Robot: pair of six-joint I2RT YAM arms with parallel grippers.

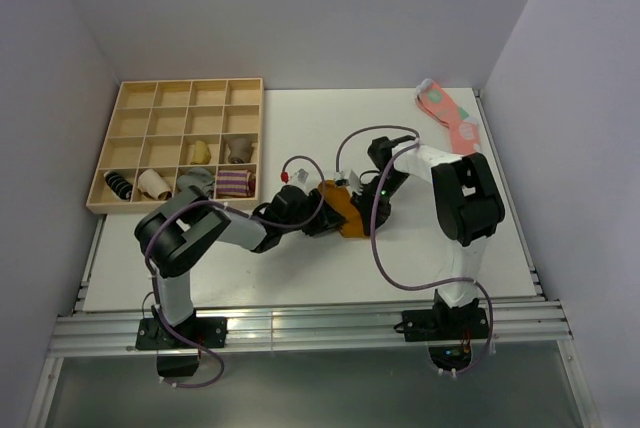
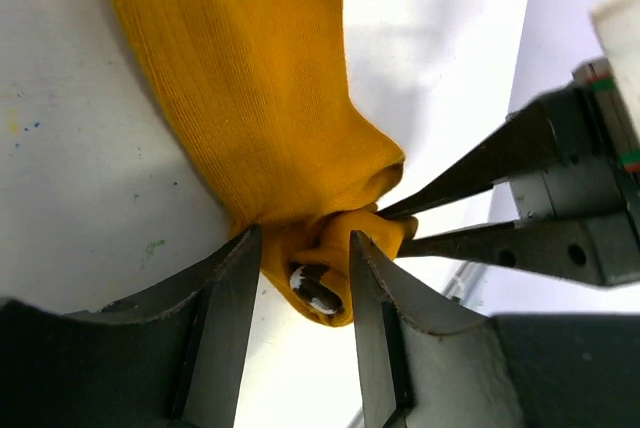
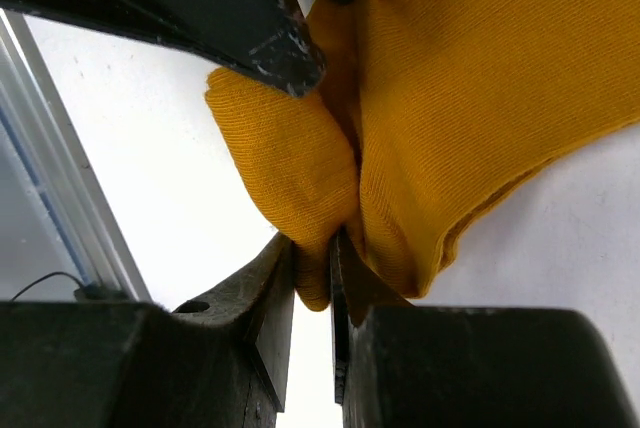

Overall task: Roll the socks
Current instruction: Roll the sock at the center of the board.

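Sock [image 1: 343,210] sits mid-counter [image 1: 250,268] between both arms, cuff end bunched up. Your left fingers [image 2: 225,318] are part open around the little rolled nub, and your right fingers [image 3: 265,298] pinch a fold right beside it. Roll looks loose, though I can't see it well. If the right side lets go early, or you tug apart, it'll probably spring open.

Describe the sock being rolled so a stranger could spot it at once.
Look at the middle of the white table, right of the wooden tray. There the right gripper holds the mustard sock, and the left gripper is part open around it. Its colour sets it apart from the pink sock at the far right corner.
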